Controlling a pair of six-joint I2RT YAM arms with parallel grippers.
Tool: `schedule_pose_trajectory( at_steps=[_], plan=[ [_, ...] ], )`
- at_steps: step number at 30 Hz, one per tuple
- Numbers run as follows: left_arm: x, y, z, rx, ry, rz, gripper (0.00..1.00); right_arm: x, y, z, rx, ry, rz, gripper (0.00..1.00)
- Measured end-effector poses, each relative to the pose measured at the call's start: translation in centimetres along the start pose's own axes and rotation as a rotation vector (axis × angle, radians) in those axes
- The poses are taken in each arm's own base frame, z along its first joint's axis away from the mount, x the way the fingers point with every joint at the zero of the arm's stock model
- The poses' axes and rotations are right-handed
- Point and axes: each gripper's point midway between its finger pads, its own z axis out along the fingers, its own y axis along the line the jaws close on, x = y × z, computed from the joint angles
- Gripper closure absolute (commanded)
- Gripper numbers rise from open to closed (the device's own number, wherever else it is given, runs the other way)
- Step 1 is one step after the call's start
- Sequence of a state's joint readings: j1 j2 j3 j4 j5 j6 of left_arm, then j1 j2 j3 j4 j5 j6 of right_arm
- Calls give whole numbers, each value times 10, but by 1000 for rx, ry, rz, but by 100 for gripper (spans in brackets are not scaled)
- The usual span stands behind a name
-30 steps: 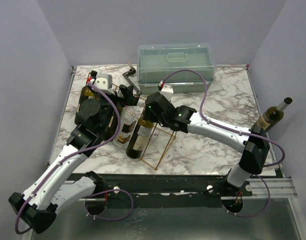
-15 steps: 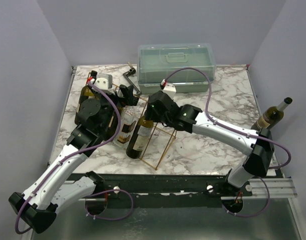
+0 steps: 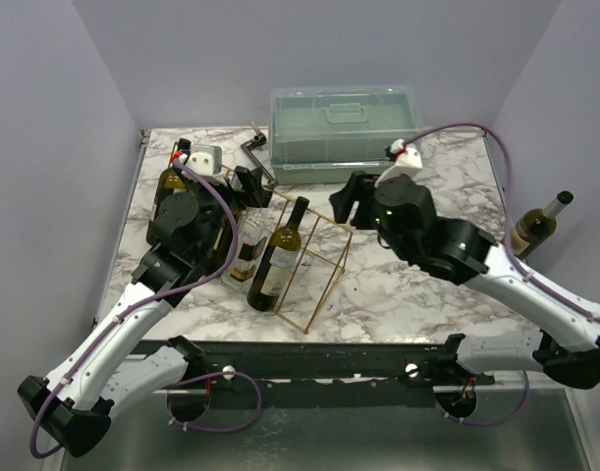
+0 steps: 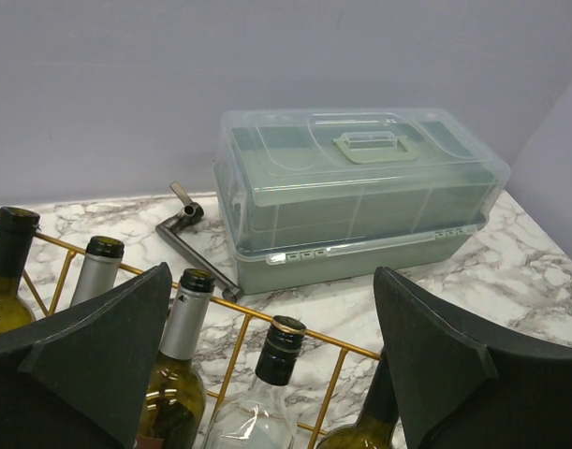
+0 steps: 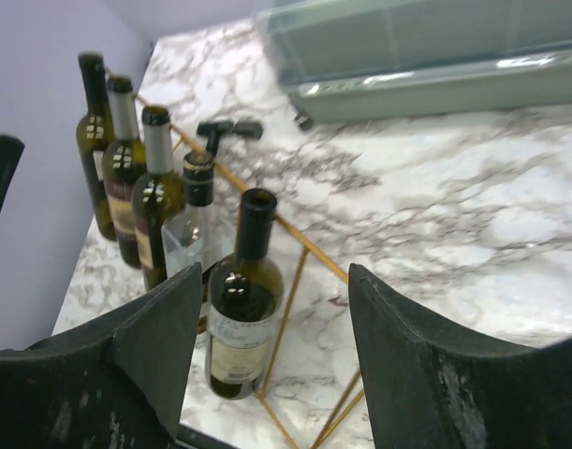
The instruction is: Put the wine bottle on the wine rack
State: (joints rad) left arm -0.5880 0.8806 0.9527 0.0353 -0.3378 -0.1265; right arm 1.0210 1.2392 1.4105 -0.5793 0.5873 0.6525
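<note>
Right tool spread, empty, right of the wine rack
Left tool gapes empty too; wine bottle leans in the rack's lower slot, so looks basically done, unless the spare bottle far right counts.

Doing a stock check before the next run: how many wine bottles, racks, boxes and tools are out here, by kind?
Wine rack: 1
Wine bottles: 6, five in the rack and a lone bottle upright at the far right
Green lidded box: 1
Metal crank tool: 1
Total: 9
</note>
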Motion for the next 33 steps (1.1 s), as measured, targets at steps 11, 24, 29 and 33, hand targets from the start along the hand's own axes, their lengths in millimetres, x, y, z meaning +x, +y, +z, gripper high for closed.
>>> schedule_pose_trajectory(
  at_steps=[11,24,29,33],
  plan=[
    [2,1,1,-4,5,-9,10,-59,-98,-63,289,-300,-31,13],
    [5,-1,3,-2,15,-18,10,-50,-243,-46,773,-302,-62,0],
    [12,-1,6,-4,35,-11,10,-43,-298,-33,920,-226,-18,0],
    [15,-1,6,-6,45,-7,10,-38,-327,-40,1001,-220,27,0]
  ],
)
